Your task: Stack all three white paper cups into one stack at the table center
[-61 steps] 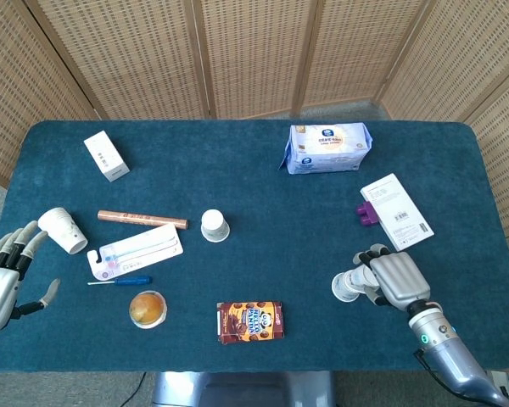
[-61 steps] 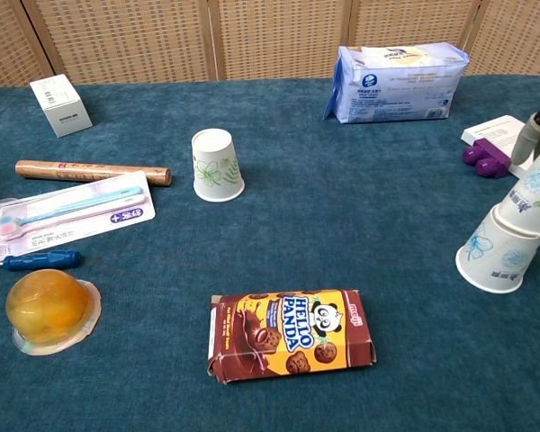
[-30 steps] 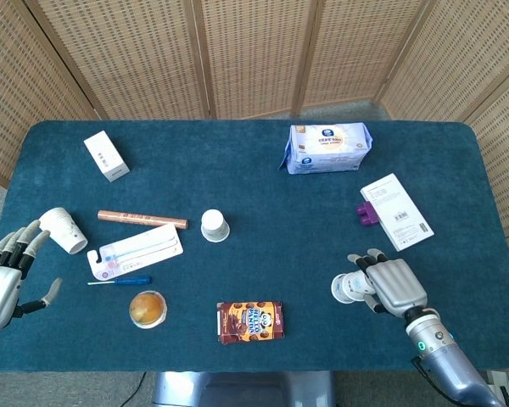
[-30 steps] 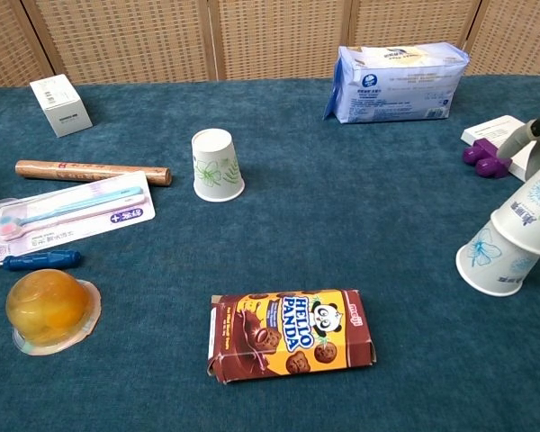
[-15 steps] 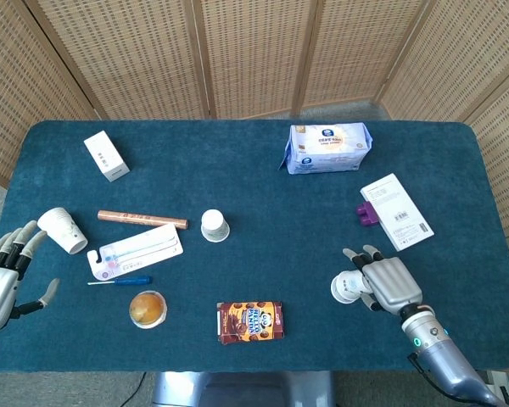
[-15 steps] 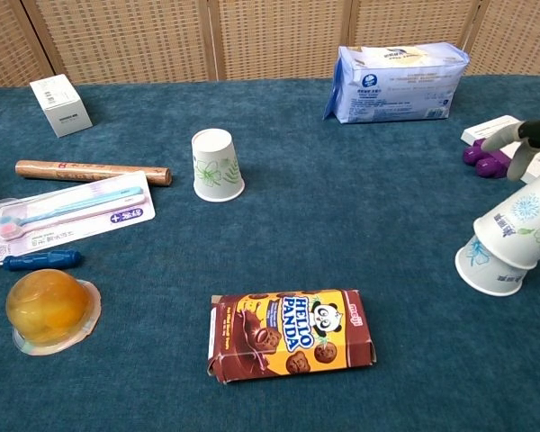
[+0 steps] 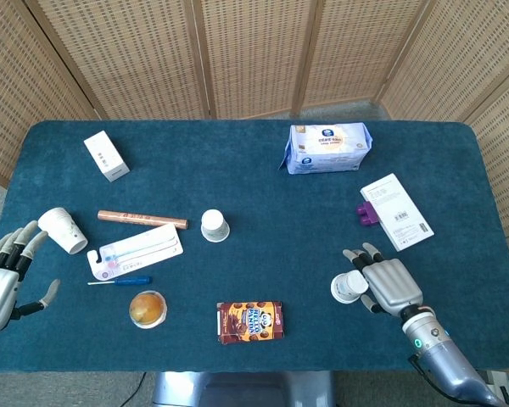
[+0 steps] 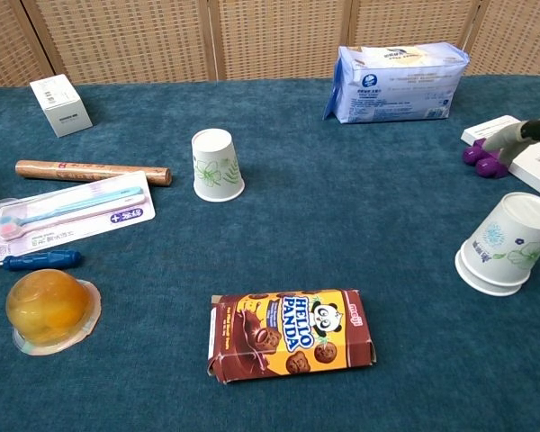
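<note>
The table (image 7: 254, 161) under me is covered in dark teal cloth, and woven wicker screen panels (image 7: 237, 55) stand behind its far edge. My right hand (image 7: 388, 282) hovers with fingers spread and nothing in it, just beside the two nested white paper cups (image 8: 506, 244), which sit upside down near the right front of the table. A single white paper cup with a leaf print (image 8: 216, 165) stands upside down near the centre. The third white paper cup (image 7: 62, 230) lies tipped on its side at the left edge, near my left hand (image 7: 4, 275), which is spread wide and holds nothing. A brown biscuit box (image 8: 291, 334) lies flat at the front.
</note>
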Motion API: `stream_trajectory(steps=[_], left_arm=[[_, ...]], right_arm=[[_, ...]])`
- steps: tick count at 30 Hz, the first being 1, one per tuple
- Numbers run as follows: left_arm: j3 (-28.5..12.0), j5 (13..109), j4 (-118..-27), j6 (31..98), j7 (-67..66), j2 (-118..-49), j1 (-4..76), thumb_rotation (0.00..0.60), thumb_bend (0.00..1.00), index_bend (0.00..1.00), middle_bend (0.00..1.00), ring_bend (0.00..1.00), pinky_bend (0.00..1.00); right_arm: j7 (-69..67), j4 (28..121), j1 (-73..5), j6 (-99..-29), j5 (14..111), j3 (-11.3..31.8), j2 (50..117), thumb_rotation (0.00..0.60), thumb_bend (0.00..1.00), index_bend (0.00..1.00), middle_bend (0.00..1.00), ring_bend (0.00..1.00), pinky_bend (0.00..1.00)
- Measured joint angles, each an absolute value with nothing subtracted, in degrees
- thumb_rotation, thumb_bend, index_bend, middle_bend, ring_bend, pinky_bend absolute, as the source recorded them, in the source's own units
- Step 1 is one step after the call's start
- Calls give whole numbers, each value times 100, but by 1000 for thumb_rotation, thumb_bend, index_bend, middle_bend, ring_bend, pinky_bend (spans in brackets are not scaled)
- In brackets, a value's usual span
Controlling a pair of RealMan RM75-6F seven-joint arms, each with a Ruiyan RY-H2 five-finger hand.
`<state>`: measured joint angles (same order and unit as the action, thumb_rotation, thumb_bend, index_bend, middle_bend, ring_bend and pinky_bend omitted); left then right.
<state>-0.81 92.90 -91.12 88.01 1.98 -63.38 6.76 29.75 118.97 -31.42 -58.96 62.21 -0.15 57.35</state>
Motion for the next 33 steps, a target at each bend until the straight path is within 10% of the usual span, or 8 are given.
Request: stream_trajectory(steps=[33], left_arm=[[-73, 9300, -9172, 8814, 145, -6312, 657, 286, 444, 0, 0, 0, 119]], right_arm=[[2970, 11497, -3157, -5821, 6269, -161, 6003, 600, 380, 0, 170, 0, 505]])
